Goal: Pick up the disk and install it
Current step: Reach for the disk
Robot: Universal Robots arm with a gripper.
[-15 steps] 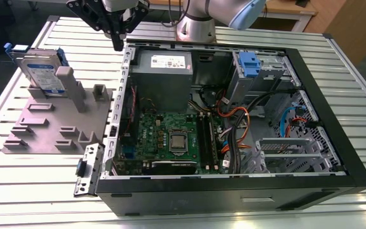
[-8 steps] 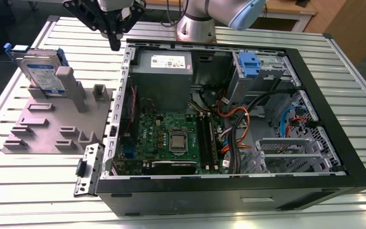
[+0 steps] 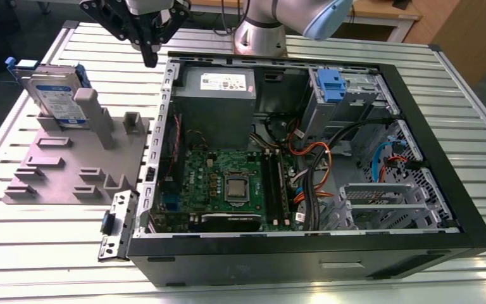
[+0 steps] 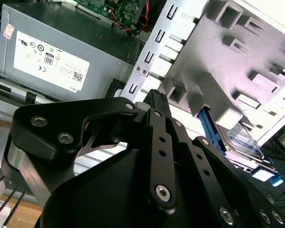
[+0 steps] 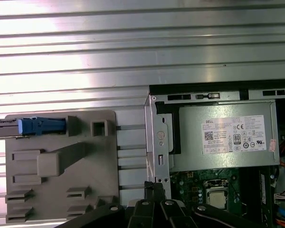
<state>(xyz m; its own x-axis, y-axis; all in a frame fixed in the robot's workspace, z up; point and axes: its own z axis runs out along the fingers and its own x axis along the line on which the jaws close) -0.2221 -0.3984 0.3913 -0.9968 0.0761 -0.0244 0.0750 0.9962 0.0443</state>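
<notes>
In the exterior view, the disk (image 3: 57,95) stands on its edge in a grey stand (image 3: 66,171). The stand sits on the bench (image 3: 23,253), just beside the open case (image 3: 311,253), on the exterior view's left. The claw (image 3: 150,60) hangs over the case wall next to the stand. It is well away from the disk and not touching it. Its tips look pressed together, with nothing in them.

In the second wrist view, the claw (image 4: 154,97) points at the case edge. The disk (image 4: 242,137) sits in the stand past that edge.

In the first wrist view, the disk (image 5: 40,126) shows as a blue strip on the stand (image 5: 52,180), well apart from the claw (image 5: 154,187) by the case wall.

I think no part of the job is done. The disk is not picked up and not in the case.
</notes>
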